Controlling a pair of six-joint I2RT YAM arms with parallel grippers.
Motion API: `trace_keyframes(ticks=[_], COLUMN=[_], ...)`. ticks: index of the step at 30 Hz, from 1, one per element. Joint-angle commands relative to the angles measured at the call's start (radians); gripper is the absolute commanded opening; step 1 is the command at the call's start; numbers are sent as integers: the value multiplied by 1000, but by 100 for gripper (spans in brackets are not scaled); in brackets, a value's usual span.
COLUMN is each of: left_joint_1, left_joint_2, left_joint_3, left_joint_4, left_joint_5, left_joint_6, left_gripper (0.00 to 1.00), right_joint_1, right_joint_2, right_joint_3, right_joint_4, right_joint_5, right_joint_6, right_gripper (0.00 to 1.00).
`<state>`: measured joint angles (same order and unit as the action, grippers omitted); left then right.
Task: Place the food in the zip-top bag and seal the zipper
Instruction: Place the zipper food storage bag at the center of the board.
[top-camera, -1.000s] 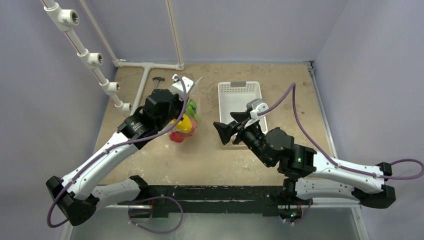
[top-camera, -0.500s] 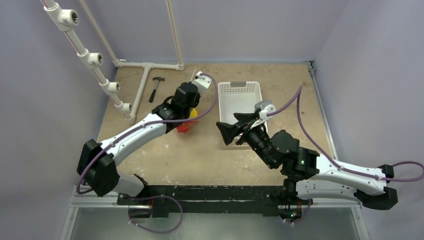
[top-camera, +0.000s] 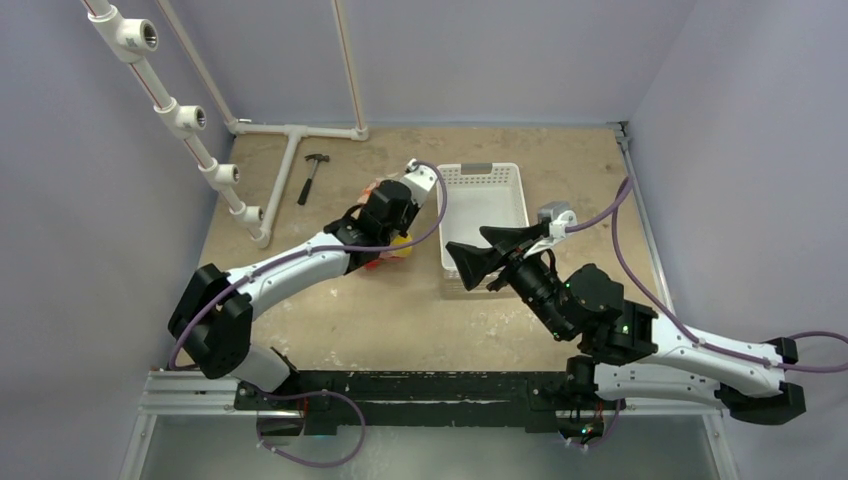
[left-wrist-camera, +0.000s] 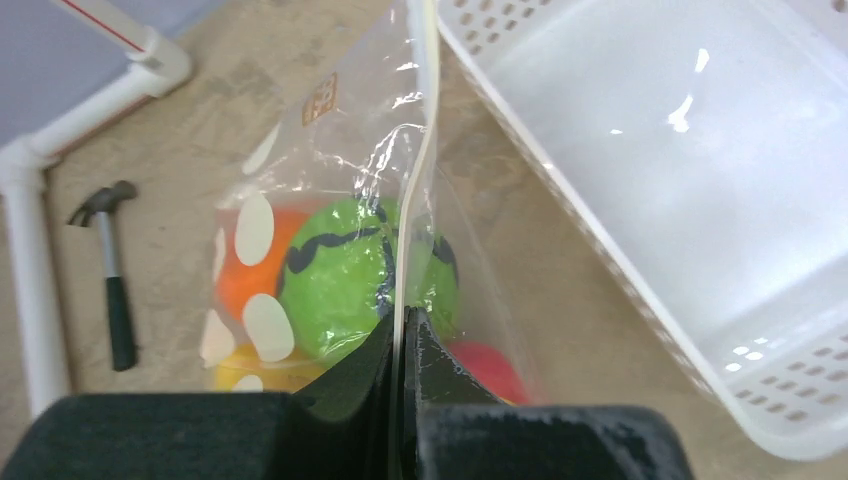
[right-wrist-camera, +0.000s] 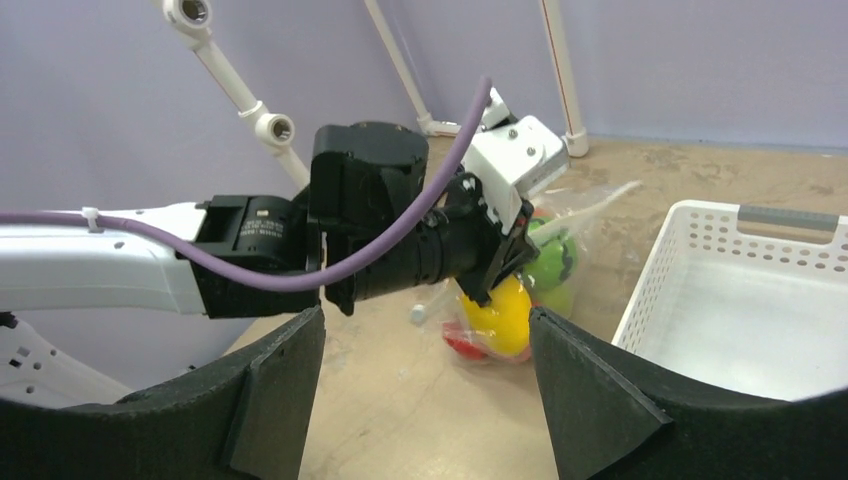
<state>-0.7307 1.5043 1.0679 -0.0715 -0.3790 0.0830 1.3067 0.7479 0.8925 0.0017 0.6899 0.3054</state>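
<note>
The zip-top bag (left-wrist-camera: 330, 150), clear with white dots, holds the food: green (left-wrist-camera: 345, 270), orange (left-wrist-camera: 245, 275), yellow (left-wrist-camera: 265, 370) and red (left-wrist-camera: 490, 370) toy fruits. My left gripper (left-wrist-camera: 402, 320) is shut on the zipper (left-wrist-camera: 425, 110), the thin strip running straight away from its jaws. In the top view the left gripper (top-camera: 395, 215) sits over the bag (top-camera: 385, 255), just left of the basket. My right gripper (right-wrist-camera: 425, 330) is open and empty, facing the bag (right-wrist-camera: 500, 315) from the right, apart from it; it also shows in the top view (top-camera: 487, 250).
A white slotted basket (top-camera: 482, 172) stands right of the bag, empty inside (left-wrist-camera: 600, 225). A small hammer (top-camera: 312, 172) lies at the back left, next to white pipe fittings (top-camera: 290, 135). Purple walls close in the table.
My left arm has moved down and a little right with the bag, closer to the basket. My right arm has barely moved, still open.
</note>
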Motion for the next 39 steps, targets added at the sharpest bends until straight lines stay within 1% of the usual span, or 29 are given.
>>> trace_keyframes(ticks=[1,5,10,13,14,17,19,22,25,26,28,30,34,36,39], left_joint_1=[-47,-78,-117,-136,-142,-162,-171,-175,-175,-175,-175,-175,-174,-174,-174], left_joint_2=[-28,-45,-75,-77,-79,-98,-123,-165,-218,-245,-284,-308,-334,-343,-349], left_joint_3=[-68,-141,-205,-218,-223,-242,-252,-249,-239,-237,-231,-214,-162,-143,-96], left_joint_4=[26,42,42,3,-15,-51,-75,-117,-162,-175,-196,-227,-305,-332,-383], left_joint_5=[53,35,29,27,29,30,40,69,97,104,115,124,135,134,103], left_joint_6=[-169,-265,-332,-387,-404,-446,-464,-479,-495,-497,-502,-505,-517,-512,-502], left_gripper=[0,0,0,0,2,15,29,44,62,66,71,74,84,85,87], right_joint_1=[-1,-1,-1,-1,-1,-1,-1,-1,-1,-1,-1,-1,-16,-41,-106], right_joint_2=[-32,-54,-62,-54,-51,-39,-34,-31,-25,-22,-15,-2,40,63,105], right_joint_3=[-4,-8,-28,-40,-42,-49,-57,-68,-69,-69,-69,-71,-69,-75,-74], right_joint_4=[0,0,-19,-37,-49,-84,-92,-99,-116,-121,-119,-107,-81,-43,25], right_joint_5=[22,25,57,79,88,126,150,186,229,241,255,263,277,272,216], right_joint_6=[39,64,120,164,182,243,268,299,332,343,347,345,339,309,254], right_gripper=[77,79,81,82,82,84,85,86,86,87,88,89,90,91,91])
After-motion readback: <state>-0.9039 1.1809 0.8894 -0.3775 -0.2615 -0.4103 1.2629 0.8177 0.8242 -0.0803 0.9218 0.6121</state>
